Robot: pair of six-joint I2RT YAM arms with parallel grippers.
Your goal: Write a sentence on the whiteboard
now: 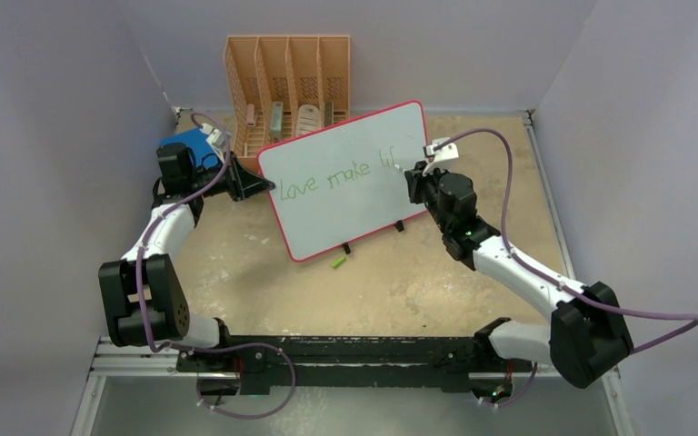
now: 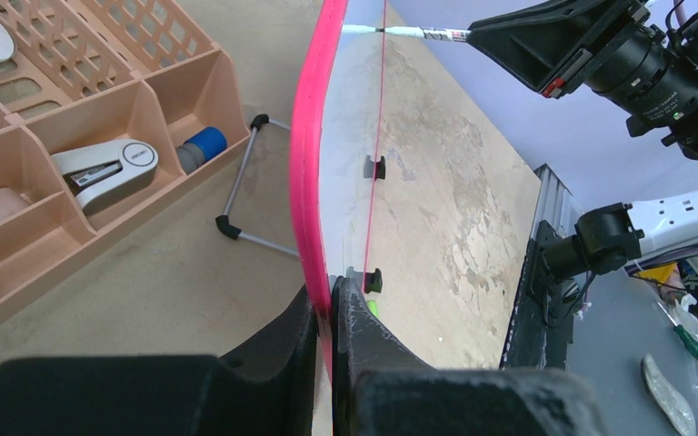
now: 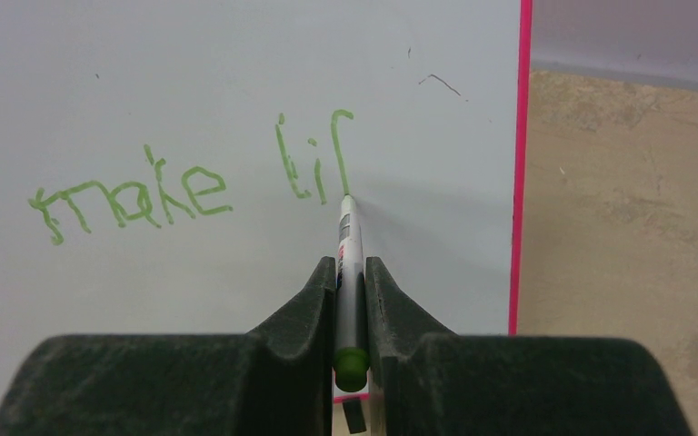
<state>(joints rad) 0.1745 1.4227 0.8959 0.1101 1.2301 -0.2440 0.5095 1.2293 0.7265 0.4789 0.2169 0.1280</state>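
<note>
The whiteboard (image 1: 350, 204), white with a red-pink rim, stands tilted on two black feet in the middle of the table. Green writing on it (image 1: 334, 177) reads "love make lif" in one line; it also shows in the right wrist view (image 3: 191, 186). My left gripper (image 1: 253, 186) is shut on the board's left rim (image 2: 309, 163). My right gripper (image 1: 412, 180) is shut on a green marker (image 3: 349, 263), whose tip touches the board at the foot of the "f" (image 3: 344, 145). The marker also shows in the left wrist view (image 2: 409, 32).
A peach divided organiser (image 1: 288, 86) stands behind the board and holds a stapler (image 2: 104, 168) and small items. A blue flat book (image 1: 191, 145) lies at the far left. A green marker cap (image 1: 337, 262) lies in front of the board. A wire stand (image 2: 250, 182) sits behind it.
</note>
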